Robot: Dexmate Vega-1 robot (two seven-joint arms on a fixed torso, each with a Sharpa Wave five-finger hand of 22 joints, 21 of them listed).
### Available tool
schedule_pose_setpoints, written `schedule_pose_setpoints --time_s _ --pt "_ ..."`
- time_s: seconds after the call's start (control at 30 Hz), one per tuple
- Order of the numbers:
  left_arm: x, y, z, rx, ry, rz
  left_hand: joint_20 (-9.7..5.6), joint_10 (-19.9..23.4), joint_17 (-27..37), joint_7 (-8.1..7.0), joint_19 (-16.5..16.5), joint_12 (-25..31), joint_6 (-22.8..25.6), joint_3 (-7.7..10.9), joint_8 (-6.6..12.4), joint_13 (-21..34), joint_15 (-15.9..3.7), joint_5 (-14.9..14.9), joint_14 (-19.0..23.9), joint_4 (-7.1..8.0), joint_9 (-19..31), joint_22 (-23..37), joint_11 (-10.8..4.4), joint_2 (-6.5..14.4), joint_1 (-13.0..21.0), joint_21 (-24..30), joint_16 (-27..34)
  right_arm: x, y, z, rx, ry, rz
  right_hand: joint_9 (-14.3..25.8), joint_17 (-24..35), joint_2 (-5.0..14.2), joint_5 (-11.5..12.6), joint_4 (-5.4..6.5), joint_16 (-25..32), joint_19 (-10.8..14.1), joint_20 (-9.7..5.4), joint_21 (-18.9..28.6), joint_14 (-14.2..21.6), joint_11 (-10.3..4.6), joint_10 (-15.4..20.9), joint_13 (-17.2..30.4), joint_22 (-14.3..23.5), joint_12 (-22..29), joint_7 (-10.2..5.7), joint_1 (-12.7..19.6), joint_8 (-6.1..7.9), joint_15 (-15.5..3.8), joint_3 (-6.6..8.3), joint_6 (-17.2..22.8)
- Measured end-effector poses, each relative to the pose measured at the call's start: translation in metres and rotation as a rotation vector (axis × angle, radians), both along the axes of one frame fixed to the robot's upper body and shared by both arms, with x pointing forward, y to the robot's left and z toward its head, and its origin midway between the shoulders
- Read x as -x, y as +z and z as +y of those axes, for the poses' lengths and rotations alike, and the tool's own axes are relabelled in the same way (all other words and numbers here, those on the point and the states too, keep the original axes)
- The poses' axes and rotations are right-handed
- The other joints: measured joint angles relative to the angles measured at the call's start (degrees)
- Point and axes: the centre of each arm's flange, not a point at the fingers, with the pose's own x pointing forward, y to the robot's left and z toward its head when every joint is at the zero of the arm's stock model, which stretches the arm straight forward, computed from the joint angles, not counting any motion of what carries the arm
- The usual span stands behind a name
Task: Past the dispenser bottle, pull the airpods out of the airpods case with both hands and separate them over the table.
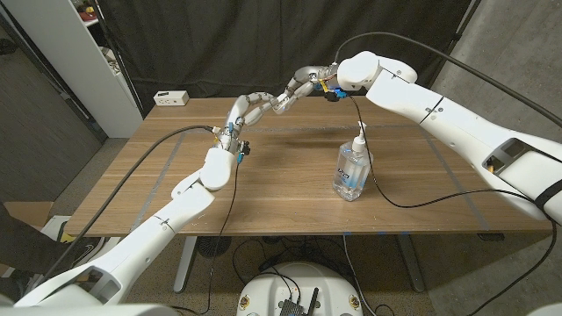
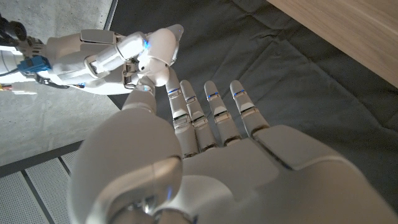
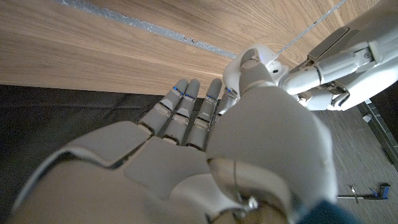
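**Two hands meet over the far edge of the table**

A dark curtain hangs behind a wooden table [image 1: 290, 175], a white shelf unit [image 1: 61, 61] stands at the left wall, and a small white box [image 1: 171, 97] sits near the table's back left corner. From the left, the robot's left hand [image 1: 248, 110] reaches up and across the tabletop, most of its fingers [image 2: 214, 112] stretched out straight and slightly apart. At the centre, above the table's far edge, its thumb tip meets the right hand [image 1: 306, 83], and between them sits a small white rounded object, apparently the airpods case [image 2: 157, 57]; the left wrist view shows the right hand's fingers closed around it. Whether the left hand has a true pinch on it or only touches it cannot be told, and no earbud can be made out. To the right, nearer the robot, the clear dispenser bottle [image 1: 352, 168] stands upright on the table, well apart from both hands.

The case looks light, hard and glossy, so likely slippery under smooth fingertips. The earbuds would be lighter and smaller still, best taken by their exposed tops with thumb against a fingertip, while the other hand holds the case body firmly.
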Motion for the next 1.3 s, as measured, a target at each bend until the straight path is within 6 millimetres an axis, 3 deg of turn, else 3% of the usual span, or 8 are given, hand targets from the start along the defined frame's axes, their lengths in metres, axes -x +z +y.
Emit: schedule_pose_setpoints --time_s 0.4,0.73,0.8,0.83,1.0,1.13,1.2,1.3 --pt "-0.0025 -0.0032 0.0029 -0.017 0.029 0.019 0.00 -0.1 0.0 -0.10 0.0 0.0 0.1 0.00 -0.03 0.0 0.00 -0.2 0.0 0.00 -0.7 0.0 -0.12 -0.1 0.1 0.0 0.0 0.0009 0.0011 -0.0039 -0.012 0.006 0.006 0.0 -0.2 0.62 -0.2 0.16 -0.4 -0.3 -0.30 0.0 0.0 -0.11 0.1 0.3 0.0 0.0 0.50 0.5 0.00 0.00 0.59 -0.5" --pt "-0.0020 -0.0056 0.0036 -0.002 0.005 0.003 0.00 0.2 -0.1 -0.38 0.0 0.0 0.4 0.03 -0.50 0.3 -0.05 -0.4 0.7 -0.02 -1.5 0.0 -0.41 -0.6 0.5 0.3 -0.3 0.0029 0.0006 -0.0020 -0.007 0.026 0.024 0.0 0.2 1.14 0.0 0.17 -0.7 -0.9 0.30 0.0 -0.8 -0.07 -0.6 0.5 0.0 0.0 0.78 0.1 0.00 0.24 0.60 -0.8" --pt "-0.0004 -0.0045 0.0031 0.004 -0.007 -0.004 0.00 0.4 -0.3 -0.39 0.0 0.0 0.4 3.12 -0.91 0.3 -0.10 -0.6 0.7 2.40 -1.7 0.0 -0.60 -1.0 0.3 0.3 -0.3 0.0031 0.0022 -0.0030 -0.010 0.026 0.021 0.0 0.3 1.15 0.0 0.17 -0.7 -0.9 0.30 0.0 -1.0 0.18 -0.9 0.5 0.0 0.0 0.78 0.1 0.00 0.19 0.60 -0.8" --pt "0.0006 -0.0038 0.0030 0.010 -0.015 -0.008 -0.05 0.4 -0.3 -0.28 -0.1 0.1 0.5 3.69 -0.93 0.3 -0.10 -0.7 0.7 2.97 -1.7 0.0 -0.61 -1.4 0.3 0.6 -0.3 0.0032 0.0026 -0.0033 -0.011 0.025 0.021 0.0 0.3 1.19 0.0 0.17 -0.8 -0.9 0.30 0.0 -1.2 0.07 -1.0 0.5 0.0 -0.1 0.79 0.0 0.00 0.05 0.60 -0.8" --pt "-0.0065 -0.0069 0.0033 0.051 -0.031 -0.006 -0.23 0.8 -0.3 -0.19 -0.2 0.4 1.2 3.81 -0.99 0.5 -0.10 -0.4 1.3 3.09 -1.7 0.0 -0.78 -1.8 0.5 0.7 -0.3 0.0052 0.0013 -0.0014 -0.022 0.054 0.044 0.1 0.3 0.69 0.0 0.68 -1.1 -1.2 0.53 0.0 -1.5 0.55 -2.6 0.5 0.0 -0.9 1.23 -0.6 0.15 0.32 0.92 -2.9" --pt "-0.0062 -0.0057 0.0031 0.068 -0.042 -0.019 -0.66 1.0 -0.5 -0.18 0.2 0.7 1.3 4.40 -1.14 0.5 -0.09 -0.2 2.0 3.68 -1.7 0.0 -0.68 -1.9 0.7 0.7 -0.3 0.0062 0.0017 -0.0011 -0.025 0.064 0.050 4.7 0.3 0.34 0.0 1.02 -1.7 -1.3 0.72 0.0 -2.5 0.91 -3.6 0.4 0.0 -1.5 1.36 -1.7 0.29 0.17 0.81 -4.4" --pt "-0.0062 -0.0054 0.0030 0.074 -0.045 -0.023 -0.66 1.5 -0.5 -0.20 0.2 0.9 1.7 4.45 -1.25 0.5 -0.06 -0.2 2.1 3.77 -1.7 0.0 -0.72 -2.0 0.6 0.7 -0.3 0.0063 0.0018 -0.0012 -0.027 0.068 0.054 7.2 0.3 0.16 0.2 0.85 -1.8 -1.3 0.72 0.0 -2.7 1.20 -3.9 0.1 0.0 -1.6 1.29 -1.9 -0.41 0.01 0.64 -4.6" --pt "-0.0056 -0.0049 0.0028 0.079 -0.051 -0.031 -0.66 1.5 -0.5 -0.28 0.2 0.9 1.7 4.45 -1.36 0.5 -0.22 0.1 2.3 3.77 -1.7 0.0 -0.71 -2.4 0.8 0.7 -0.3 0.0058 0.0019 -0.0019 -0.030 0.071 0.060 7.2 0.5 -0.39 0.2 0.59 -1.8 -1.3 0.72 0.0 -2.7 0.51 -3.2 0.1 0.0 -1.6 1.38 -1.4 -0.58 0.01 0.74 -3.2"
